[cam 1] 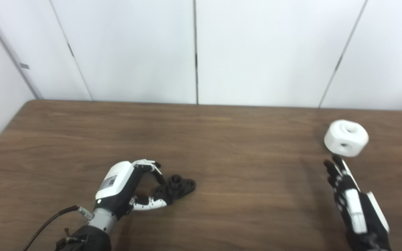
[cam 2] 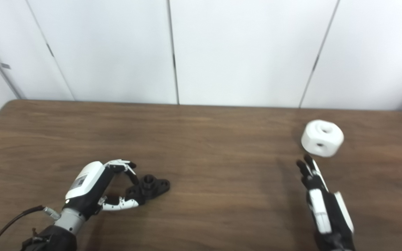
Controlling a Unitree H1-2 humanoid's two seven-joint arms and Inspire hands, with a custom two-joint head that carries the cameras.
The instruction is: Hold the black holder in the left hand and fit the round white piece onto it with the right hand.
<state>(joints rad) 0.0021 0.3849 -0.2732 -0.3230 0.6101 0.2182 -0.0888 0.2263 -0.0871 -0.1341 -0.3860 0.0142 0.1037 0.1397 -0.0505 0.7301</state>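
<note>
Black holder [cam 1: 176, 186] lies flat on the table [cam 1: 222, 146] near the front edge, left of centre, the left hand [cam 1: 124, 186] curled round its near end, thumb and fingers touching it but not yet lifting. Round white piece [cam 1: 346, 137] sits by the right edge; the right hand [cam 1: 352, 202] is just short of it, fingers straight, holding nothing. Best to close firmly on the holder first, keeping its boss clear, then grasp the piece by its sides.
</note>
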